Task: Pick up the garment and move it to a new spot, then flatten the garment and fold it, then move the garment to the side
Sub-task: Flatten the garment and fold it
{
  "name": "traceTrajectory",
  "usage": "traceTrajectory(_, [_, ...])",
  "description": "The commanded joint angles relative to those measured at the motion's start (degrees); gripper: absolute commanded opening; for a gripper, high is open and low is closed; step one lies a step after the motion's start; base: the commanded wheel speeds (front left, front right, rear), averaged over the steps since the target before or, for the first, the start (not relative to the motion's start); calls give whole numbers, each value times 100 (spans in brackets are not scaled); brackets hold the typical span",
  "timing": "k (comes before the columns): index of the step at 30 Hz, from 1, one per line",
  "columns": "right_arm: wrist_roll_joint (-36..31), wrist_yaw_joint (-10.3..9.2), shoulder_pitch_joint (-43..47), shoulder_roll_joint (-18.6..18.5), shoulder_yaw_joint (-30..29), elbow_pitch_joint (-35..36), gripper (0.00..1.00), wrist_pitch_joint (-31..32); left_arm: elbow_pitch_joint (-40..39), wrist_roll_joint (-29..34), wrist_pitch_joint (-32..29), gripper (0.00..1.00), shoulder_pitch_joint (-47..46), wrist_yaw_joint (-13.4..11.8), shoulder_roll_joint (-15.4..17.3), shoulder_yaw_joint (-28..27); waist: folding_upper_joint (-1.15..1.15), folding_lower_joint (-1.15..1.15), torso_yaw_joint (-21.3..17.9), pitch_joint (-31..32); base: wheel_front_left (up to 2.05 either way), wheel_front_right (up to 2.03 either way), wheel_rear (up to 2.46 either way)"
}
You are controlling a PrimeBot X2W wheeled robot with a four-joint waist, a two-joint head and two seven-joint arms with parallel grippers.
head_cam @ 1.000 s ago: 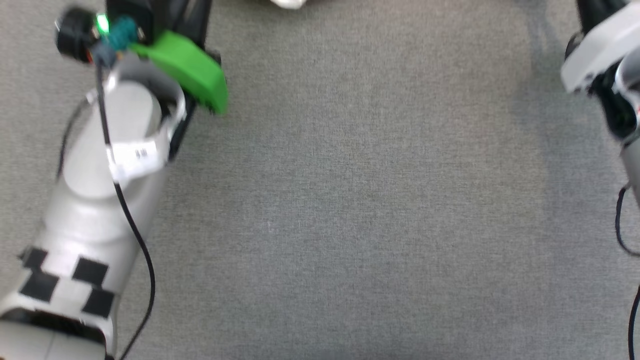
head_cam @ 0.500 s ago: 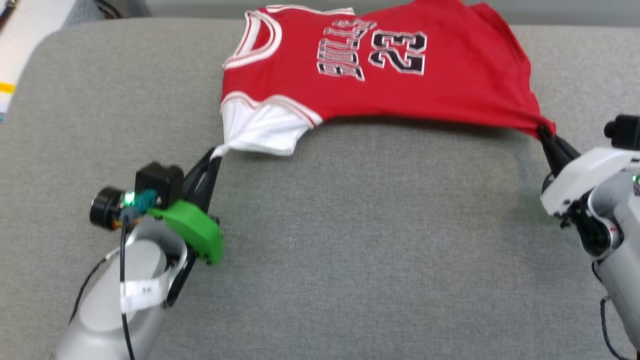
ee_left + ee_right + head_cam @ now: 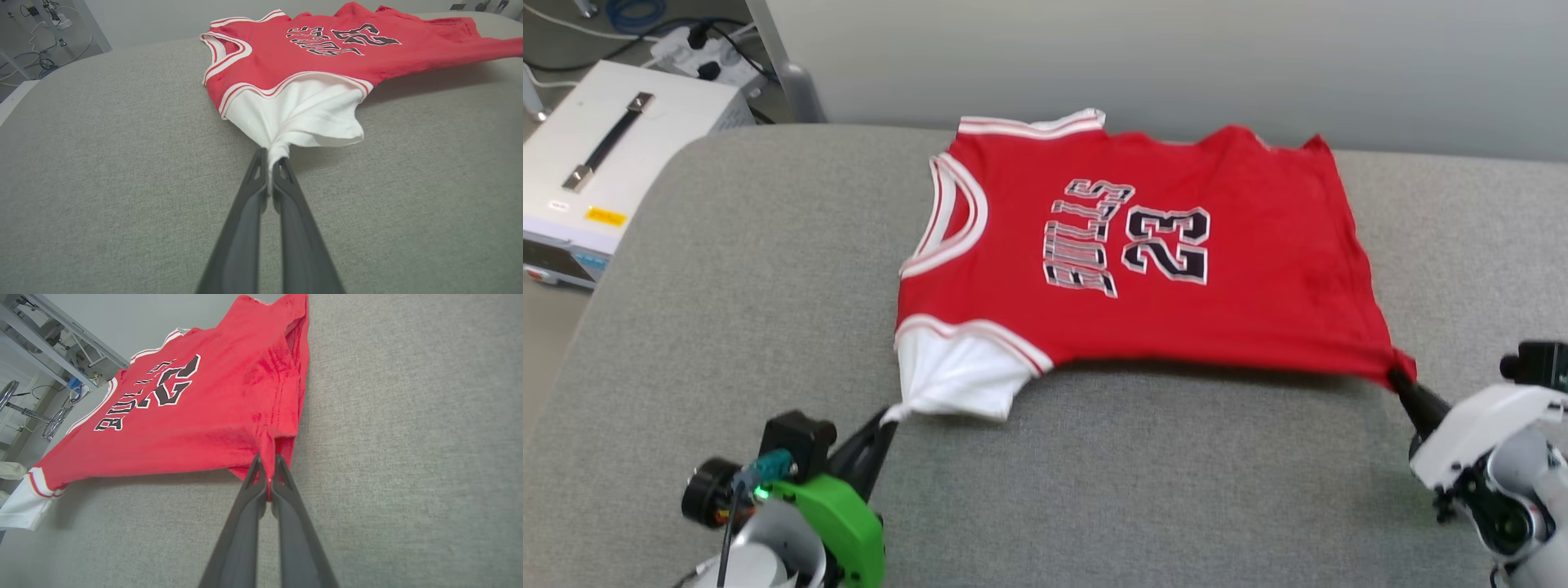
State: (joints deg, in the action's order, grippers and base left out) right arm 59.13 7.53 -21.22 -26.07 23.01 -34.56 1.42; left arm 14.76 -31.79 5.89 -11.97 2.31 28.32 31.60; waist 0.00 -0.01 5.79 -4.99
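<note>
Garment (image 3: 1143, 269) in the head view lies face up by the far edge of the grey bench (image 3: 727, 286), collar to the robot's left, hem right, long axis along that edge, near side strung between left gripper (image 3: 892, 414) and right gripper (image 3: 1398, 377). Left wrist view: that claw is pressed together on the bunched white sleeve (image 3: 302, 110). Right wrist view: the other pinches the red hem corner (image 3: 282, 445); looks like the flattening step, next wanting both lowered evenly, cloth kept taut.
</note>
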Motion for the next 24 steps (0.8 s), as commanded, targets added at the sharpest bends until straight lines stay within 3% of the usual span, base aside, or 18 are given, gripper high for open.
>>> traceTrajectory(1, [122, -4, 238, -66, -12, 60, 0, 115, -109, -99, -82, 0, 230, 11, 88, 15, 0, 1, 83, 283, 0, 0, 0])
traceTrajectory(7, [462, -4, 1029, -266, -27, 670, 0, 678, -716, -353, -439, 0, 892, -85, 402, 19, 0, 1, 100, 560, 0, 0, 0])
traceTrajectory(13, [583, -4, 1779, -498, -218, 1249, 0, 1159, -1311, -471, -898, 0, 1448, -9, 745, 256, 0, 1, 121, 769, 0, 0, 0])
traceTrajectory(21, [661, -4, 2667, -697, -743, 2140, 0, 1906, -2048, -609, -1241, 0, 1954, -57, 1245, 284, 0, 1, 68, 920, 0, 0, 0])
traceTrajectory(24, [552, -4, 2815, -680, -976, 2433, 0, 2091, -2236, -596, -1181, 0, 1879, -158, 1284, 154, 0, 1, 27, 884, 0, 0, 0])
